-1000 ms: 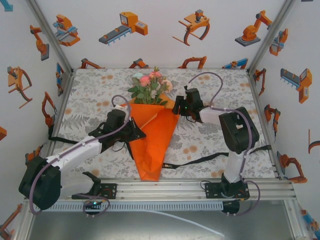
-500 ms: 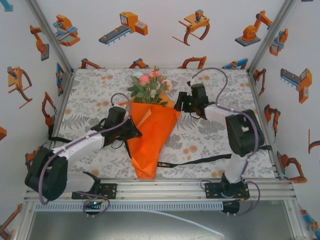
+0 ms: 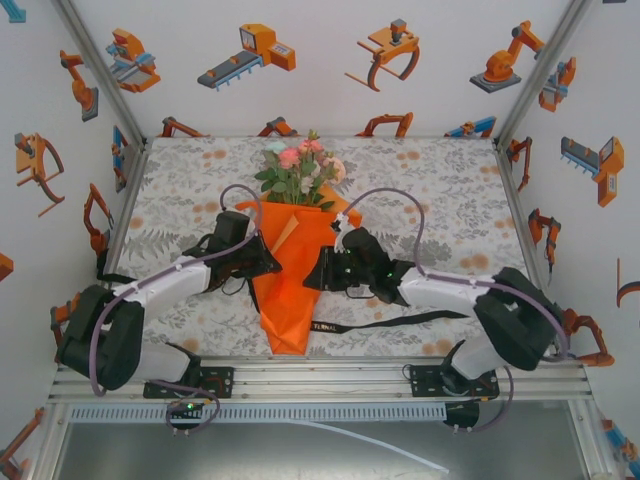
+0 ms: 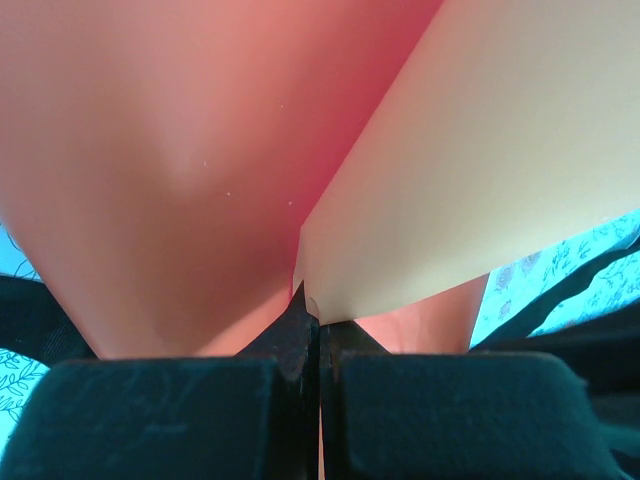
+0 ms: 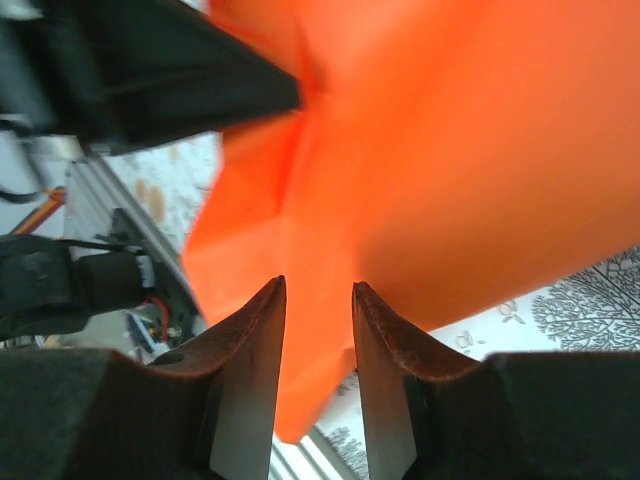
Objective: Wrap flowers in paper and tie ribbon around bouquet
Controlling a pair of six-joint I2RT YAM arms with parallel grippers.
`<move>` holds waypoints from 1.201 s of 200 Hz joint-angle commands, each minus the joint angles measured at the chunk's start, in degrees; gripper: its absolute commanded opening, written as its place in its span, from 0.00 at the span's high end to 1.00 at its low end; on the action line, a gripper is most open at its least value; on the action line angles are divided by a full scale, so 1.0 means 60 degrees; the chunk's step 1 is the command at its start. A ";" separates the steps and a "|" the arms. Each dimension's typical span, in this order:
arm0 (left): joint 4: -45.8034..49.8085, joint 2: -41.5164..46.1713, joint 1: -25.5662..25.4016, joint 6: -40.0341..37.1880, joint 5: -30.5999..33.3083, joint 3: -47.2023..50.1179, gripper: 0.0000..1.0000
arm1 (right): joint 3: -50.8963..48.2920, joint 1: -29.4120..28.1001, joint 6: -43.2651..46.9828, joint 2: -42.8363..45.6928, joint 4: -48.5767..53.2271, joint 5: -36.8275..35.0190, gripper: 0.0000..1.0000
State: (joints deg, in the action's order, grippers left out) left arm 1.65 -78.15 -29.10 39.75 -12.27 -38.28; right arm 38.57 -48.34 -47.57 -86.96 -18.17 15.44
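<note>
**Closing on a cone that could spring open**

The bouquet [image 3: 295, 215] lies at the middle of the tabletop [image 3: 450, 190]. Its flowers [image 3: 297, 168] point to the far edge and its narrow tip to the near edge. The left gripper [image 4: 318, 322] is pressed together on a fold of the paper [image 3: 290, 290] at the cone's left side. The right gripper [image 5: 318, 295] sits at the cone's right side with its jaws a little apart. Orange sheet shows in the gap, but I cannot tell whether any layer is between them.

Risks, as I judge them:
- The overlap is loose. If the right gripper catches only the outer flap, or misses it, the sheet may unroll and bare the stems.
- A sideways pull from either arm could crease or tear the pinched edge.
- The ribbon [image 3: 400, 322] runs under the narrow end, from the left edge of the tabletop towards the right. Dragging the cone could carry it askew or off the spot where the tie belongs.
- Tilting the wide end could let the blooms slide out.

Against a second ago, the right arm has swung from beside the cone's wide end, nearer the far edge, to its mid-length. The broad flap that lay open to the right is now drawn in, so the cone is slimmer. The left gripper keeps its pinch.
</note>
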 commanded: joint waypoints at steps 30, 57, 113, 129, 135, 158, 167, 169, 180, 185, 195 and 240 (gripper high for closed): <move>0.1107 -0.0202 0.0089 -0.1841 0.1609 -0.0476 0.99 | -0.0100 0.0398 0.0033 -0.1428 -0.0626 -0.0233 0.68; 0.0994 0.0390 0.0077 -0.2195 0.0675 -0.0577 0.71 | -0.0058 0.0395 0.0029 -0.1237 -0.0554 -0.0003 0.68; 0.3050 0.3974 -0.0626 -0.2089 0.0032 -0.1714 0.51 | 0.0414 0.0395 0.0240 -0.1126 0.0290 -0.0263 0.65; 0.3037 0.4053 -0.1815 -0.1784 -0.0515 -0.1841 0.57 | 0.0600 0.0395 0.0250 -0.1178 0.0460 -0.0299 0.64; 0.3023 0.3835 -0.2246 -0.1624 -0.0824 -0.1887 0.58 | 0.0670 0.0395 0.0239 -0.1182 0.0548 -0.0363 0.64; 0.3107 0.2498 -0.3674 -0.1530 -0.1313 -0.2113 0.63 | 0.0942 0.0435 0.0203 -0.1224 0.0861 -0.0503 0.63; 0.3307 0.1975 -0.3975 -0.1571 -0.1154 -0.2116 0.65 | 0.1022 0.0453 0.0194 -0.1219 0.0941 -0.0537 0.63; 0.3345 0.1862 -0.4017 -0.1567 -0.1120 -0.2108 0.66 | 0.1038 0.0453 0.0194 -0.1212 0.0954 -0.0537 0.63; 0.3510 0.1322 -0.4113 -0.1613 -0.1152 -0.2006 0.68 | 0.1118 0.0461 0.0180 -0.1246 0.1039 -0.0615 0.62; 0.3554 0.1075 -0.4129 -0.1603 -0.1133 -0.1923 0.69 | 0.1162 0.0468 0.0187 -0.1274 0.1099 -0.0646 0.62; 0.3884 0.0668 -0.4143 -0.1535 -0.0869 -0.1854 0.71 | 0.1239 0.0483 0.0209 -0.1315 0.1220 -0.0732 0.62; 0.4925 0.0631 -0.4135 -0.1451 0.1431 -0.0839 0.74 | 0.1327 0.0726 0.0400 -0.1423 0.1404 -0.1292 0.59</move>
State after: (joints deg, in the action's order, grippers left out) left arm 25.87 -76.20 -53.82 30.39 -12.29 -45.91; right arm 44.93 -45.21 -46.83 -94.61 -11.73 11.20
